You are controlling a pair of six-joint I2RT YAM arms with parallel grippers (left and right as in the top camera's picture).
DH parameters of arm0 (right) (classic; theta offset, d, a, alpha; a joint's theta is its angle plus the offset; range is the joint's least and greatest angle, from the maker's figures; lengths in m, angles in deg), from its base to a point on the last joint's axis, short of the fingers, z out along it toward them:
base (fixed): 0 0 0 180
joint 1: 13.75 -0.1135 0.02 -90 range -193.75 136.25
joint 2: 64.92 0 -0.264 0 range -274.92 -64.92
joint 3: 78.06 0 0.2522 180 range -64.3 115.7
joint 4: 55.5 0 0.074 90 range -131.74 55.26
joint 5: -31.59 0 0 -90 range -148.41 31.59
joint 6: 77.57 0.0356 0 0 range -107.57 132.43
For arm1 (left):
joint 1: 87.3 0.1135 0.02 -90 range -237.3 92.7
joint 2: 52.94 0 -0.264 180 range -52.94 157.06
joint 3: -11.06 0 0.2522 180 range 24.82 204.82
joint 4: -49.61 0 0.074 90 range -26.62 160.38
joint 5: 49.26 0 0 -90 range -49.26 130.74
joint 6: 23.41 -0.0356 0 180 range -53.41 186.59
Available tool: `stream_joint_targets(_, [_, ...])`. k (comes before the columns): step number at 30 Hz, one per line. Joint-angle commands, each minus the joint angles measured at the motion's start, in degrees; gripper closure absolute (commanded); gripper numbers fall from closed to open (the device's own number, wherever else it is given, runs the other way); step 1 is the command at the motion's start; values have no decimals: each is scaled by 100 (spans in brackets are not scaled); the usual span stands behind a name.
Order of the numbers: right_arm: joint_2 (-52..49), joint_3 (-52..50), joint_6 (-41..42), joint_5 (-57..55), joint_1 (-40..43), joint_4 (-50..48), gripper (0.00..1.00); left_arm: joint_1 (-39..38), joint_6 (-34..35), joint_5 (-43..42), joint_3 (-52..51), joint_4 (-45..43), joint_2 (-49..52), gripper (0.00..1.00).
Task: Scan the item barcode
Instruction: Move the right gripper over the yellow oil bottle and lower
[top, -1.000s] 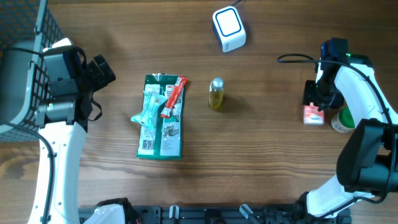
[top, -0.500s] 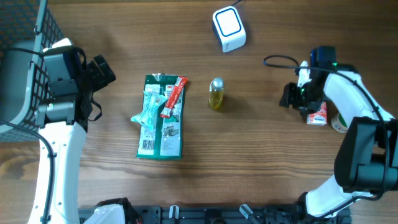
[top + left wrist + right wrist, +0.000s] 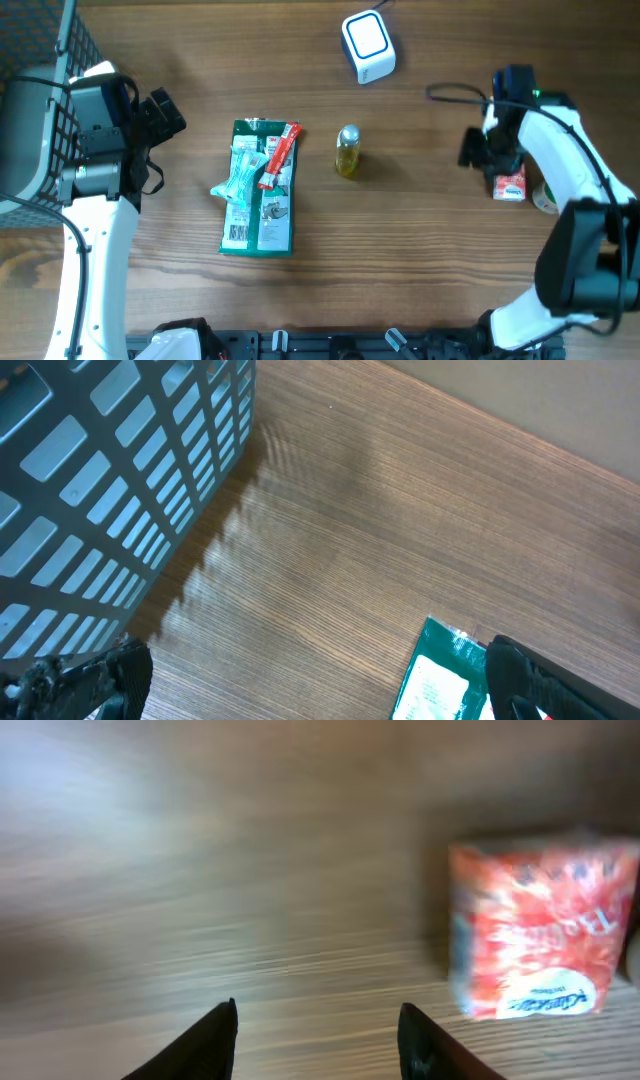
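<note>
The white barcode scanner [image 3: 367, 46] with a blue-rimmed face stands at the back of the table. A small red box [image 3: 510, 184] lies at the right, and it also shows blurred in the right wrist view as the red box [image 3: 540, 925], to the right of my fingers. My right gripper [image 3: 478, 150] hovers just left of the box; in its own view the right gripper [image 3: 318, 1010] is open over bare wood. My left gripper [image 3: 165, 112] is open at the far left, and in its own view the left gripper [image 3: 315, 660] holds nothing.
A green packet [image 3: 258, 195] with a red stick [image 3: 278, 155] and a pale wrapped item [image 3: 238, 175] on it lies mid-table. A small yellow bottle [image 3: 347, 150] stands beside it. A grey mesh basket [image 3: 30, 130] is at the left edge. A round white tub [image 3: 547, 196] sits right of the box.
My right gripper has come off the red box and shifted left, leaving the box on the table. Its jaws have narrowed slightly. The left arm has not moved.
</note>
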State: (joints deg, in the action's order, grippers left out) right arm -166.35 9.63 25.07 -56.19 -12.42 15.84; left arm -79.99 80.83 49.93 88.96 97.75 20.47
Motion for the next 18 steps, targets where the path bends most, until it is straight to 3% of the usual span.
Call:
stream_joint_targets(1, [859,682,426,560,-796,101,36,37,-50,52,44,-20,11,0])
stream_joint_targets(3, [1196,754,562,632,-1244,-87,1,37,-50,50,44,-20,11,0])
stream_joint_targets(7, [1639,754,728,859,-2052,-1019,0,37,-50,52,44,-20,11,0])
stream_joint_targets(12, [1650,728,1392,892,-2688,-1425,0,37,-50,52,44,-20,11,0])
stream_joint_targets(18, [1241,699,2553,-828,-3423,-1303,0,37,-50,52,44,-20,11,0])
